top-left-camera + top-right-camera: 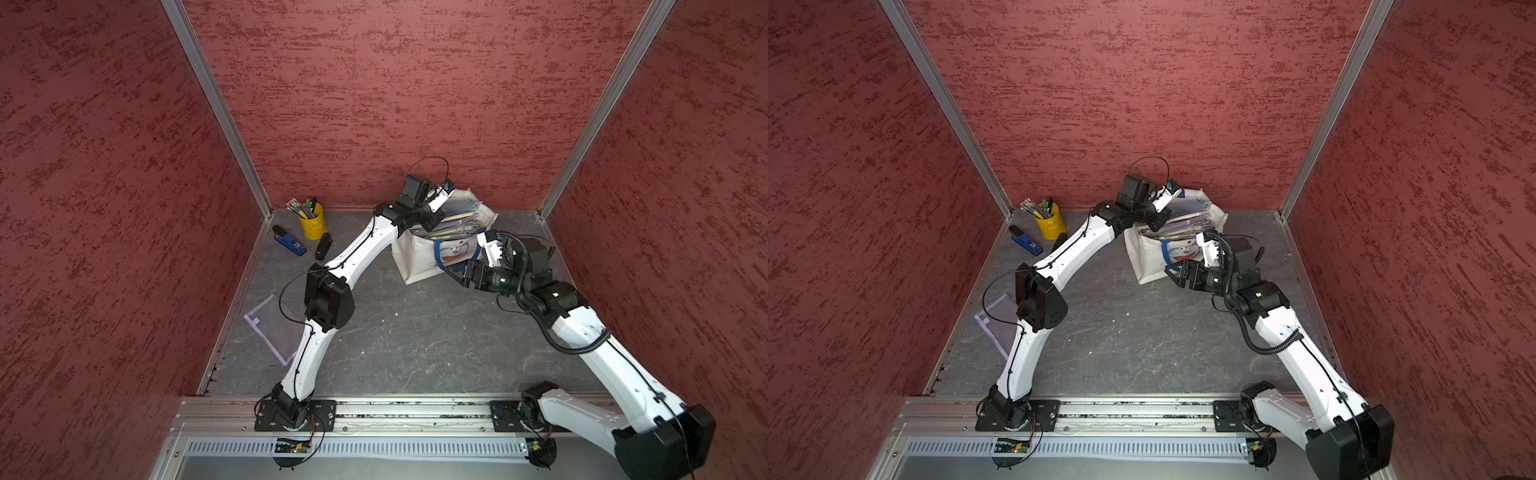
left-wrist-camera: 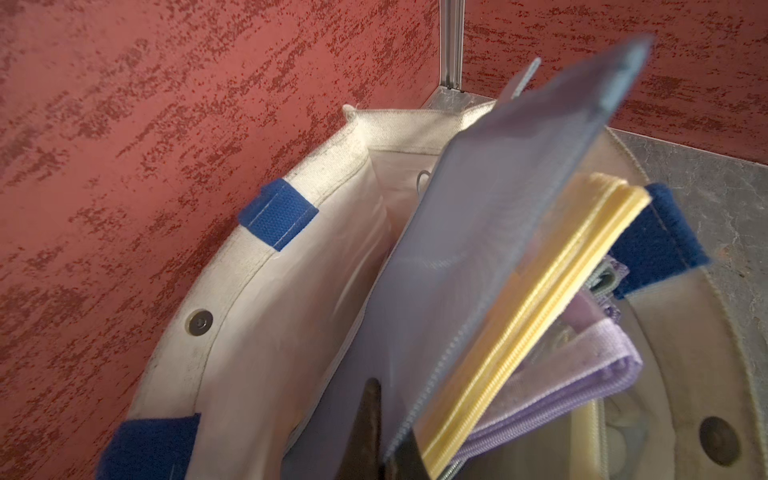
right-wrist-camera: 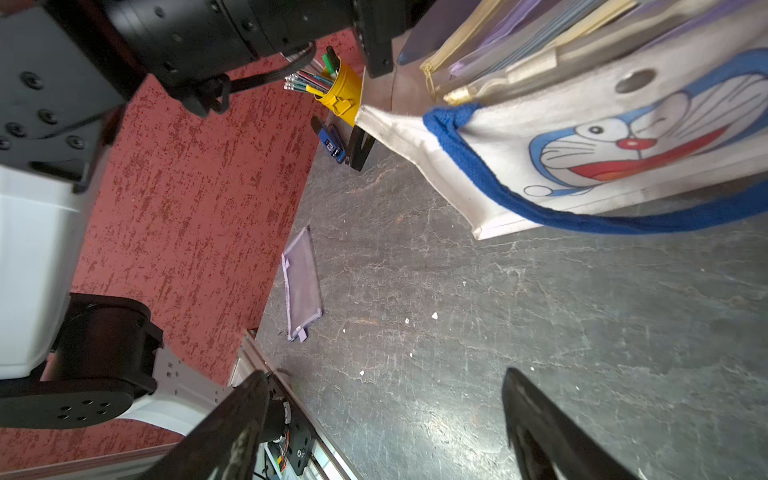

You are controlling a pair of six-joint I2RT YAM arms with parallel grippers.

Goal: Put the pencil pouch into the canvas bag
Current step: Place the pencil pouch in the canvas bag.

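Though partly in canvas bag (image 1: 419, 262), grey-blue pencil pouch (image 2: 478, 249) pinched in left gripper (image 2: 390, 424), right gripper (image 3: 382, 374) wide

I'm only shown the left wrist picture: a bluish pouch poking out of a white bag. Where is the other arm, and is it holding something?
Observer: The right gripper hangs beside the front of the canvas bag, jaws open, holding nothing.
Visitor: Is anything printed on that front?
Observer: Yes, a blue cartoon cat face with a red nose.
Visitor: Any pouches outside the bag?
Observer: Besides the pencil pouch you see, one purple see-through pouch lies flat on the table, well away from the bag.
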